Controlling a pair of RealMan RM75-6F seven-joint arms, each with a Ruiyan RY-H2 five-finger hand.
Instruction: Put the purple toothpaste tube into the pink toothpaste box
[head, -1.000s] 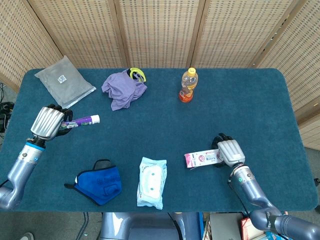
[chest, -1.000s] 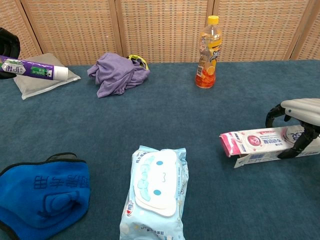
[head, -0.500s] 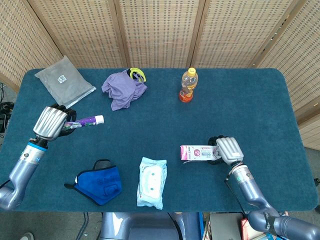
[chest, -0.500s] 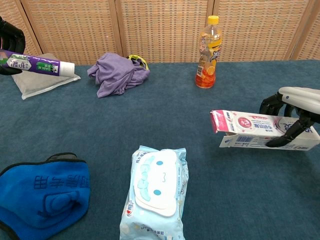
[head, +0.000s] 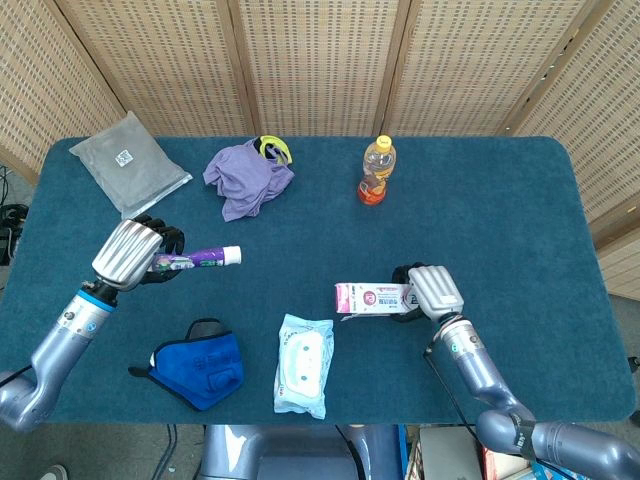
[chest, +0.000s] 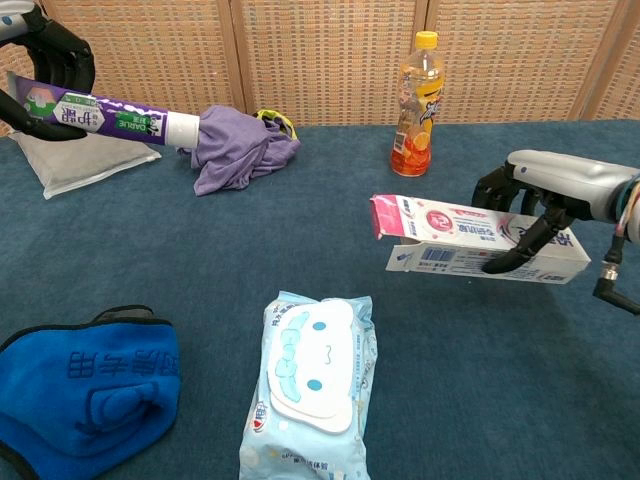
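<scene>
Looking down from the head view, the left hand (head: 133, 254) is gripping one purple toothpaste tube (head: 203, 258) by its tail end, fingers curled around it; the tail itself is hidden inside the hand, and only the white-capped end is pointing right, above the blue table (head: 500, 220). The right hand (head: 425, 290) is holding one pink toothpaste box (head: 372, 297) by its right end, fingers wrapped over it; that end is covered by the hand, and the box's open flap is facing left toward the tube, well apart from it. Whether the box is touching the table cannot be told here. The left forearm is running off the left edge, the right one off the lower right corner. Also lying on the table: one grey pouch (head: 129, 161), one purple cloth (head: 246, 177) partly covering a yellow item that is hard to identify, one orange drink bottle (head: 376, 171) standing upright, one blue face mask (head: 199, 364), and one pack of wet wipes (head: 304, 363).

Turning to the chest view, the left hand (chest: 45, 60) is cut off by the top-left corner, dark fingers closed on the tube (chest: 110, 113), which is slanting down to the right with its cap overlapping the cloth (chest: 240, 150). The right hand (chest: 540, 195) is clasping the box (chest: 470, 240), held clear above the table surface, open flap left. The mask (chest: 85, 395) and the wipes (chest: 310, 395) are both cropped by the lower frame edge.
</scene>
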